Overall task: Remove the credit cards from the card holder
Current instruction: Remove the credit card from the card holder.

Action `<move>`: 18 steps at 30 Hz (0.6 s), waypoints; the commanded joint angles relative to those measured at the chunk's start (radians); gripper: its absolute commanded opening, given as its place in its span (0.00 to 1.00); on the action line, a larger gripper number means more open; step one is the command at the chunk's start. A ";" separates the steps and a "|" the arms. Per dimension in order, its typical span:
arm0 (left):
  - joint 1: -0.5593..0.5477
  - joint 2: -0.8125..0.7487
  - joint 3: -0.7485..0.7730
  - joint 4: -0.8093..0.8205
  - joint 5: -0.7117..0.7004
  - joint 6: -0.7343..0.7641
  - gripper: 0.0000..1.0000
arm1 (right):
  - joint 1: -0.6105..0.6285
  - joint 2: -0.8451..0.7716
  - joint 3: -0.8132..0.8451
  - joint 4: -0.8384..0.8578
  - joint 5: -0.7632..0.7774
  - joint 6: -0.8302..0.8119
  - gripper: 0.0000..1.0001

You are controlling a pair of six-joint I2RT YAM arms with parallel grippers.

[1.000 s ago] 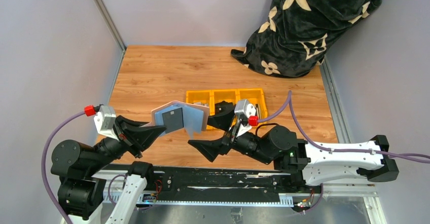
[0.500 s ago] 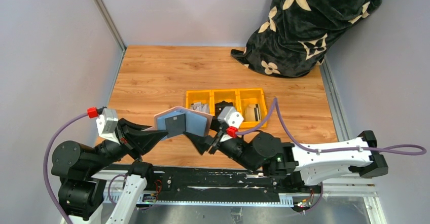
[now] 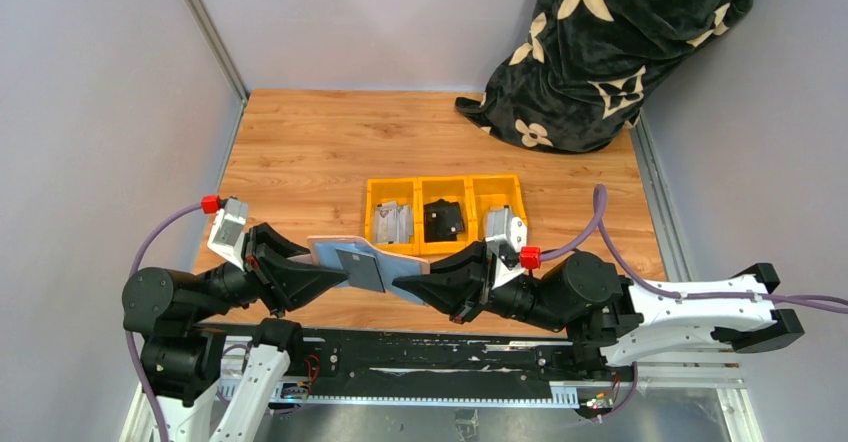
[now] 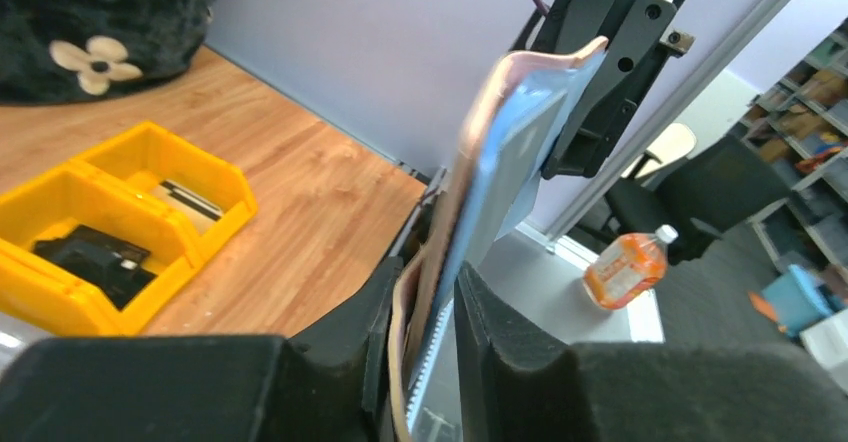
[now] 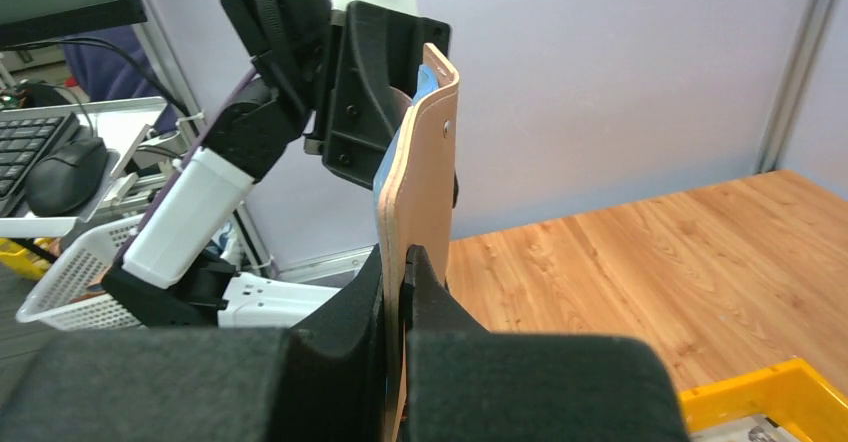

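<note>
Wooden table [image 3: 300, 142], yellow three-compartment plastic bin [image 3: 443, 178] mid-surface. Grey-blue bifold card holder [image 3: 332, 255], pinkish-tan outside, held up just on near side of bin, long axis left–right between arms. Right gripper [image 3: 403, 285] clamped tight on right end. Left gripper [image 3: 335, 275] slightly parted, slack around left end. Right arm likely bears weight.

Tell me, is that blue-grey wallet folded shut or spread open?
Spread open: the card holder spans between the left gripper and right gripper, blue inside showing.

Yellow bins [image 3: 470, 180] stand just behind the card holder [image 3: 328, 255]; open tabletop [image 3: 300, 152] lies far-left.
</note>
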 commanded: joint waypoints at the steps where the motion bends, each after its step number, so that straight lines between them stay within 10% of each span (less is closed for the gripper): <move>1: -0.002 0.002 -0.023 0.118 0.064 -0.143 0.30 | 0.002 0.018 0.068 -0.056 -0.077 0.070 0.00; 18: -0.002 -0.027 -0.046 0.228 0.166 -0.244 0.38 | -0.021 0.052 0.099 -0.046 0.051 0.124 0.00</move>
